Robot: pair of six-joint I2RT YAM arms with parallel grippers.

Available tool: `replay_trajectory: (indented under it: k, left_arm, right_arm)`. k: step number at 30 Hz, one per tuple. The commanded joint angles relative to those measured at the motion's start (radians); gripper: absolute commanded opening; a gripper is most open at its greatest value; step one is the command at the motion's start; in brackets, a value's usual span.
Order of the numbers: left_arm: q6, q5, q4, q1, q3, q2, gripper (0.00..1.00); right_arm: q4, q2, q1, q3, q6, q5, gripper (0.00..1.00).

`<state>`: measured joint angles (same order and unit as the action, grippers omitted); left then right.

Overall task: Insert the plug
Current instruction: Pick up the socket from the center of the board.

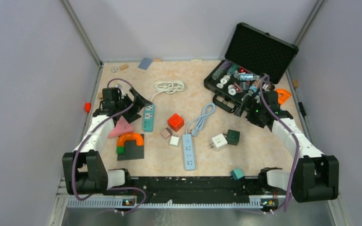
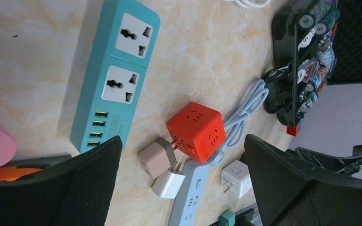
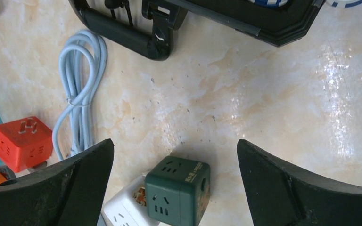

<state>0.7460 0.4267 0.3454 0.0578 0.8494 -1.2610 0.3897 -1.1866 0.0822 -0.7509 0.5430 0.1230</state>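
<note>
Left tool (image 2: 183,141) wide and empty above the bench (image 2: 28,56). The red cube plug (image 2: 195,132) lies between its fingers (image 2: 75,188) in the wrist view, near the teal power strip (image 2: 115,75) but apart from it. Right tool (image 3: 174,143) wide and empty over the green cube (image 3: 179,190); the white cube (image 3: 120,212) touching it is cut off by the frame edge.
</note>
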Motion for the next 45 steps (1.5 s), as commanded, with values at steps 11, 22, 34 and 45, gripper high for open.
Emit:
replay_trajectory:
  k: [11,22,34,45]
  left_arm:
    - [-0.261,-0.018,0.031,-0.333,0.151,-0.159,0.99]
    - [-0.333,-0.311,0.265,-0.347,0.36,-0.255,0.99]
    - [-0.177,-0.335,0.28,-0.015,0.164,-0.096,0.99]
    - [-0.048,-0.136,0.24,0.471,-0.088,0.099,0.99]
  right_arm:
    - [0.053,-0.069,-0.005,-0.143,-0.083,0.24,0.99]
    - [0.063,-0.136,-0.004,-0.153,-0.079,0.366,0.99]
    - [0.081,-0.223,0.066,-0.22,-0.086,0.408,0.99]
    - [0.071,-0.256,0.122,-0.251,-0.096,0.434,0.99]
